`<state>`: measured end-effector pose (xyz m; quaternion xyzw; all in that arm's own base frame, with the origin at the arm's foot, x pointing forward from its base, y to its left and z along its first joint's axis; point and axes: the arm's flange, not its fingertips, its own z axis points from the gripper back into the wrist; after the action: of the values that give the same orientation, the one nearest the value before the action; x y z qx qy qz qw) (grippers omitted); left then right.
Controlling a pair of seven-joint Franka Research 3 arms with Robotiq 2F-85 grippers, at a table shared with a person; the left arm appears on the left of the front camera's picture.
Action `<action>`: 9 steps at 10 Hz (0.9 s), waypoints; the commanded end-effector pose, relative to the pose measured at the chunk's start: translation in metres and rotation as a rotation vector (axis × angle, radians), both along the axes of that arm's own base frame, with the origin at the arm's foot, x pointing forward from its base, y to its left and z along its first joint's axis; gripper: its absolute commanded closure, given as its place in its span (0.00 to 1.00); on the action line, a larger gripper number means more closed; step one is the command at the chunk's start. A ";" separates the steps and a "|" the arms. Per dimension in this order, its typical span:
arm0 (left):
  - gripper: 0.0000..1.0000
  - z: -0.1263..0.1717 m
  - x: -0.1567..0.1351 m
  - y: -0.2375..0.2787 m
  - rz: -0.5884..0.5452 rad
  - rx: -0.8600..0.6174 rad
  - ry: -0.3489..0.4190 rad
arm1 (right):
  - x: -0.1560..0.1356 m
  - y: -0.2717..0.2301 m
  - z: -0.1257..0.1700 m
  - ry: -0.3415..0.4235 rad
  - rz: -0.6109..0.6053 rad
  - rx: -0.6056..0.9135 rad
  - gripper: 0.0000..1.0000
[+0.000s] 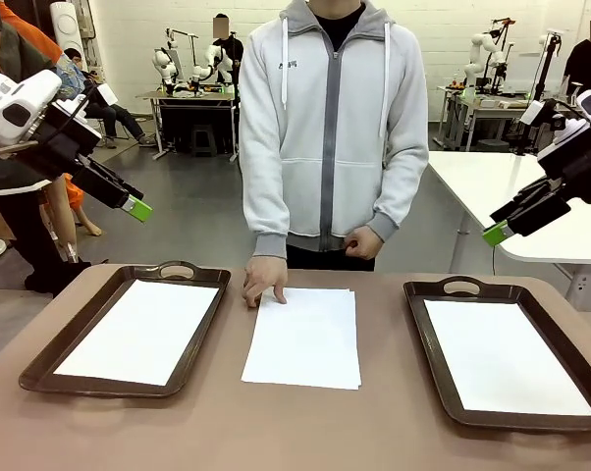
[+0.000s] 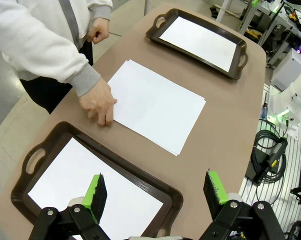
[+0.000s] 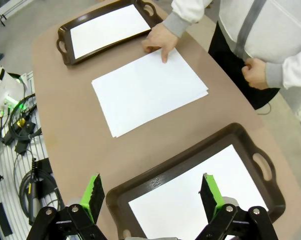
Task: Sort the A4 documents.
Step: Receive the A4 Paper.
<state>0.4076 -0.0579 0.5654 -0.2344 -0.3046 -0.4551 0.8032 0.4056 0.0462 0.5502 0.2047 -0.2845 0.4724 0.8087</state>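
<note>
A small stack of white A4 documents [image 1: 303, 338] lies on the brown table between two dark brown trays. A person's hand [image 1: 264, 280] presses fingertips on its far left corner. The left tray [image 1: 40, 361] holds a white sheet [image 1: 140, 331], and the right tray [image 1: 431, 363] holds another sheet [image 1: 502, 355]. My left gripper [image 1: 136, 208] hangs open high above the left tray. My right gripper [image 1: 495, 234] hangs open high above the right tray. The left wrist view shows the stack [image 2: 155, 104] and the left tray [image 2: 163, 190] below my open fingers [image 2: 97, 192]. From the right wrist the stack [image 3: 148, 89] and the right tray [image 3: 200, 150] lie below.
The person in a grey hoodie stands at the table's far edge [image 1: 374, 277], the other hand held at the waist. A white table [image 1: 492, 182] stands at the back right. Cables and equipment [image 2: 268, 155] lie on the ribbed metal bench beside the table.
</note>
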 end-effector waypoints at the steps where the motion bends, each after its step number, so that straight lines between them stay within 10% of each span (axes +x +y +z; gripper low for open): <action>1: 0.00 -0.001 -0.001 0.001 -0.015 -0.002 -0.012 | 0.000 0.000 0.000 -0.002 -0.002 -0.007 0.00; 9: 0.00 -0.001 -0.001 0.001 -0.015 -0.002 -0.012 | 0.000 0.000 0.000 -0.002 -0.002 -0.007 0.00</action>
<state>0.4076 -0.0579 0.5654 -0.2344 -0.3046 -0.4551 0.8032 0.4056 0.0462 0.5502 0.2047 -0.2845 0.4724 0.8087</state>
